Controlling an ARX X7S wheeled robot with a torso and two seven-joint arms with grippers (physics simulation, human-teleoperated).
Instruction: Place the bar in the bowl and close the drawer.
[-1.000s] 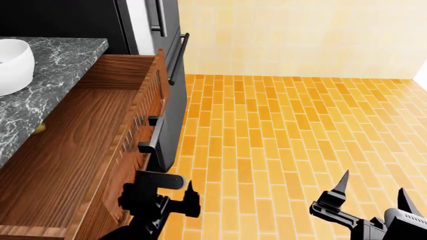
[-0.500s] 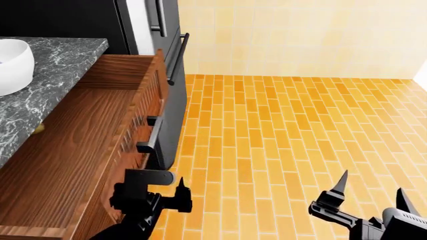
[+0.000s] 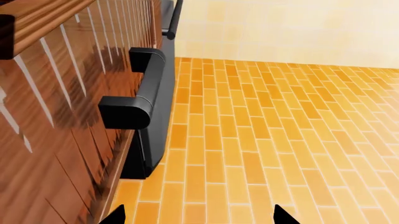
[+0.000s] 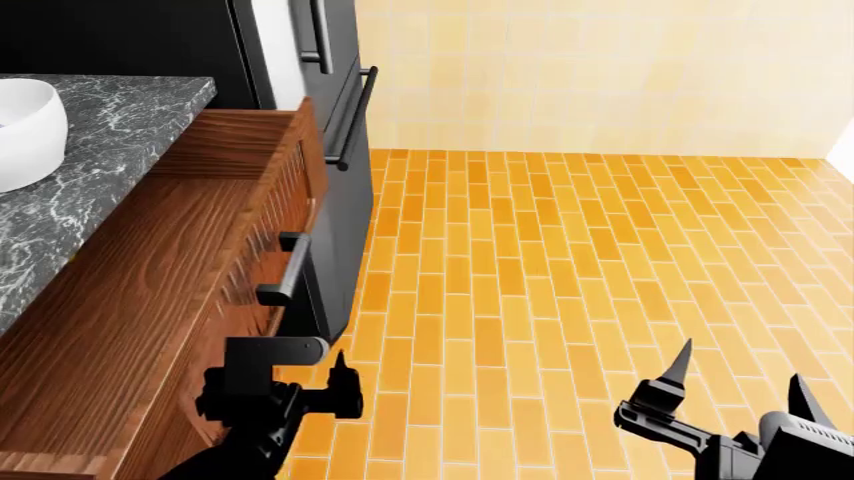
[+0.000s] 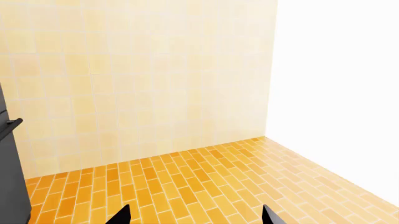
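Observation:
The white bowl [image 4: 20,120] stands on the grey marble counter [image 4: 120,140] at the far left. The bar is not in view. The reddish-brown wooden drawer [image 4: 147,280] stands pulled out, and nothing shows on the visible part of its floor. Its dark bar handle [image 4: 286,268] sits on the front. My left gripper [image 4: 310,364] is open, just below that handle and against the drawer front. In the left wrist view the handle [image 3: 140,88] is close ahead on the drawer front [image 3: 62,121], and that gripper [image 3: 198,218] holds nothing. My right gripper [image 4: 741,372] hangs open over the floor; in its own wrist view the right gripper [image 5: 194,218] is likewise empty.
A tall black fridge [image 4: 334,70] with vertical handles stands just beyond the drawer's far end. Orange brick-pattern floor [image 4: 561,270] spreads to the right, up to a pale yellow tiled wall [image 4: 601,70]. A white wall [image 5: 337,84] meets it at the corner.
The drawer front and its handle have shifted left, toward the counter. My left gripper has moved left with it. The right arm has barely moved.

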